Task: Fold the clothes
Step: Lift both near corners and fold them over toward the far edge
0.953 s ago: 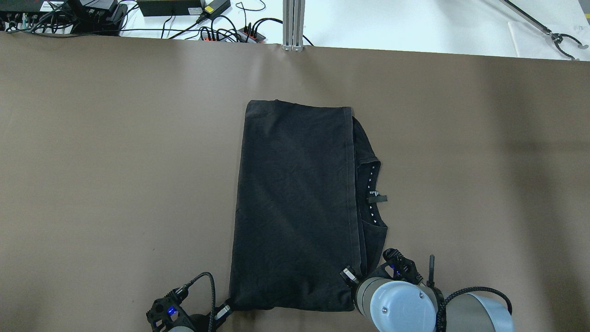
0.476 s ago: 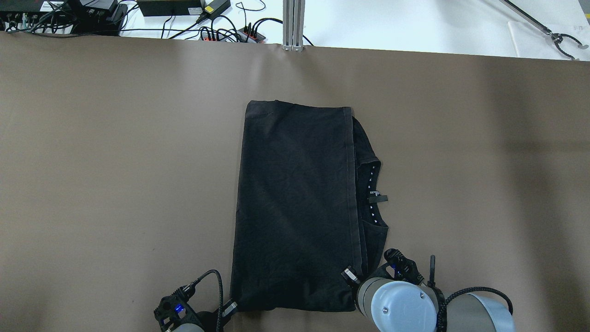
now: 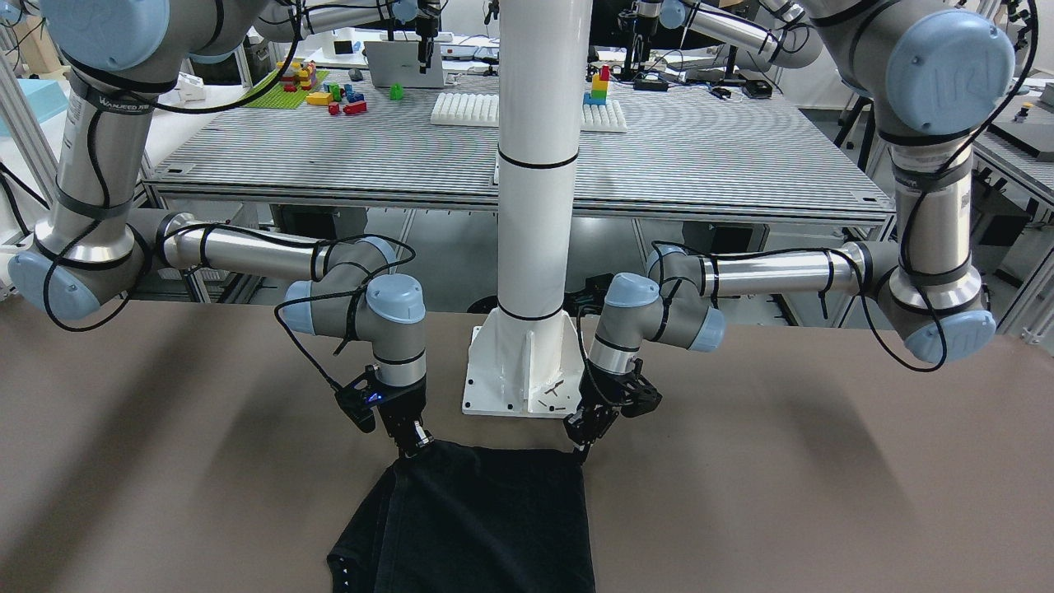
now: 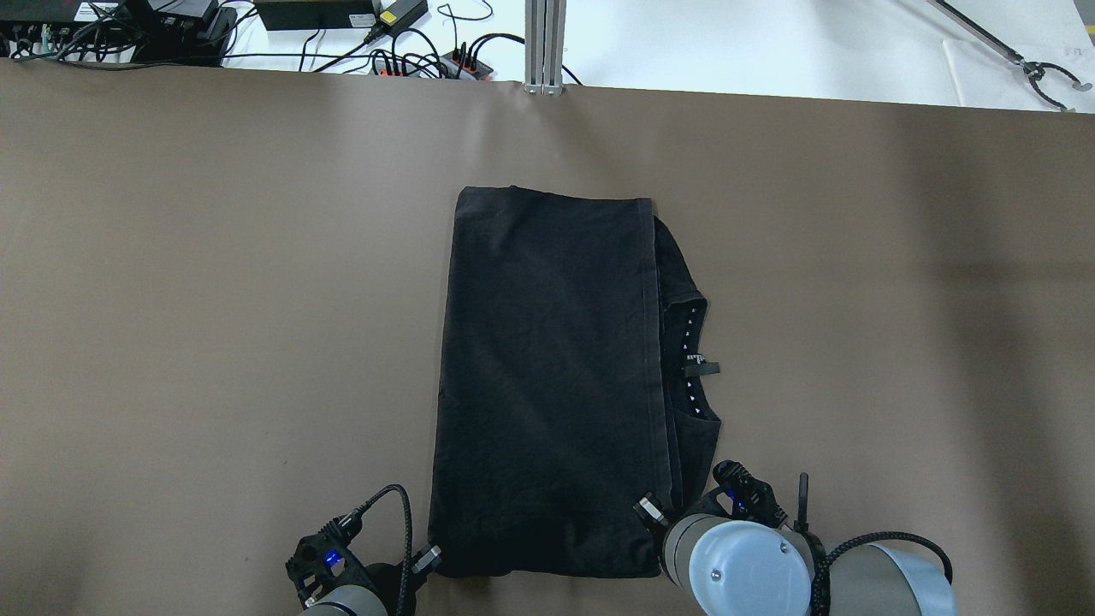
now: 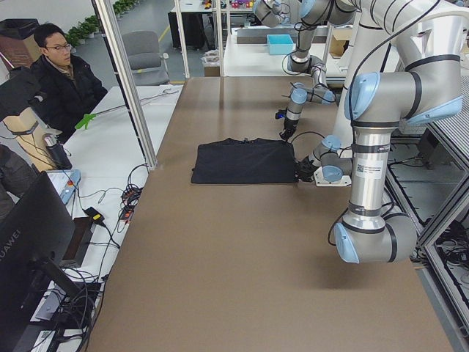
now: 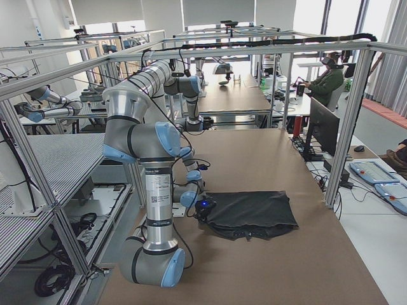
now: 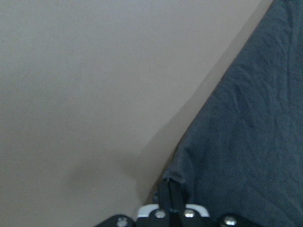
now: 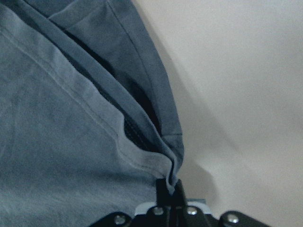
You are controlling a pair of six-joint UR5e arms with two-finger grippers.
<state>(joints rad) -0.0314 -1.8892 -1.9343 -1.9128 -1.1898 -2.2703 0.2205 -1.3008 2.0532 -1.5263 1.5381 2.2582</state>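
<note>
The black clothes (image 4: 547,376) lie folded into a tall rectangle on the brown table (image 4: 214,299), with a collar and label showing along the right edge (image 4: 697,364). My left gripper (image 4: 425,560) is shut on the cloth's near left corner; the left wrist view shows the fingertips (image 7: 171,189) pinching the fabric (image 7: 246,142). My right gripper (image 4: 648,511) is shut on the near right corner; the right wrist view shows the hem (image 8: 142,161) caught between the fingertips (image 8: 169,189). In the front-facing view both grippers (image 3: 580,445) (image 3: 416,445) hold the cloth's edge (image 3: 486,519) low, at the table.
The white pole's base plate (image 3: 515,371) stands just behind the held edge. Cables and power strips (image 4: 411,60) and an aluminium post (image 4: 544,43) lie past the table's far edge. An operator (image 5: 62,81) sits beyond the far side.
My left arm has shifted slightly to the right along the near edge, drawing the near left corner in a little. The right arm and the rest of the cloth have not moved.
</note>
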